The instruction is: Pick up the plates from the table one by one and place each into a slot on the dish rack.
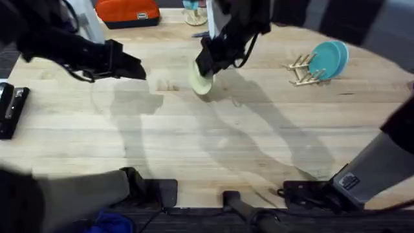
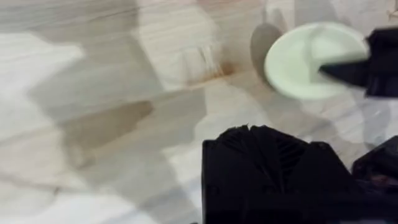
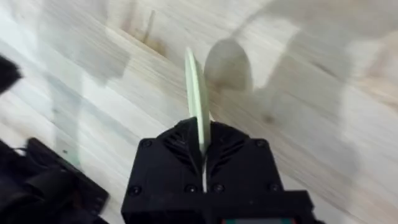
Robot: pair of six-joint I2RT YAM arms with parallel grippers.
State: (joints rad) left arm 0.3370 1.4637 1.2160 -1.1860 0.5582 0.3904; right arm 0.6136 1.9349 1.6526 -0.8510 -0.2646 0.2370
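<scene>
Pale plank table [image 1: 213, 149], shadow-streaked. Left of the dish rack [image 1: 304, 70], the right gripper [image 1: 206, 65] pinches the cream-green plate [image 1: 200, 81] edge-on; left gripper's [image 1: 132, 65] grip is unclear.

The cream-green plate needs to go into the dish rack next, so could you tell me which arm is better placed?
The right: its fingers already grip the cream-green plate by its edge, lifted off the table, and the dish rack stands on that side.

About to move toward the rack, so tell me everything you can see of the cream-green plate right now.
The cream-green plate is small, round and plain, plastic-looking, with a shallow raised rim. The right claw is shut on its edge and holds it tilted up on edge above the table, casting a shadow on the wood. It sits mid-table, well short of the dish rack, touching nothing else.
</scene>
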